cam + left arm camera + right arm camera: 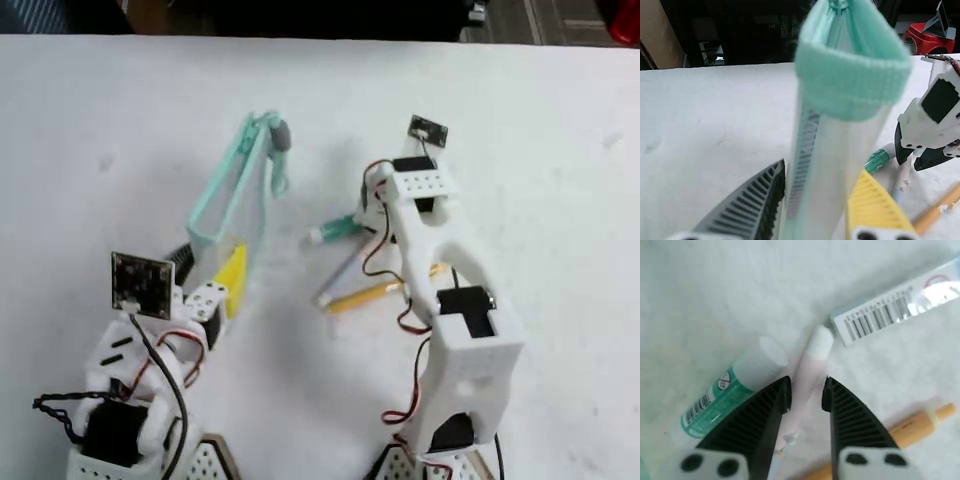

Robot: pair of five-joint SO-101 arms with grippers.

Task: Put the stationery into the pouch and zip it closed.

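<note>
A clear pouch (235,190) with mint green trim stands on edge on the white table, its zipper side up. My left gripper (208,256) is shut on the pouch's near end; in the left wrist view the pouch (840,100) rises between the grey and yellow fingers of that gripper (822,171). My right gripper (372,222) is low over the loose stationery. In its wrist view that gripper (806,385) is open over a pale pink pen (812,357) lying on the table. Beside the pen lie a green-and-white tube (735,390), a yellow pencil (910,427) and a white barcoded piece (895,310).
The pen (340,278), the tube (335,231) and the pencil (375,293) lie close together between the two arms, right of the pouch. The white table (520,110) stretches wide to the back and both sides. Dark floor lies past its far edge.
</note>
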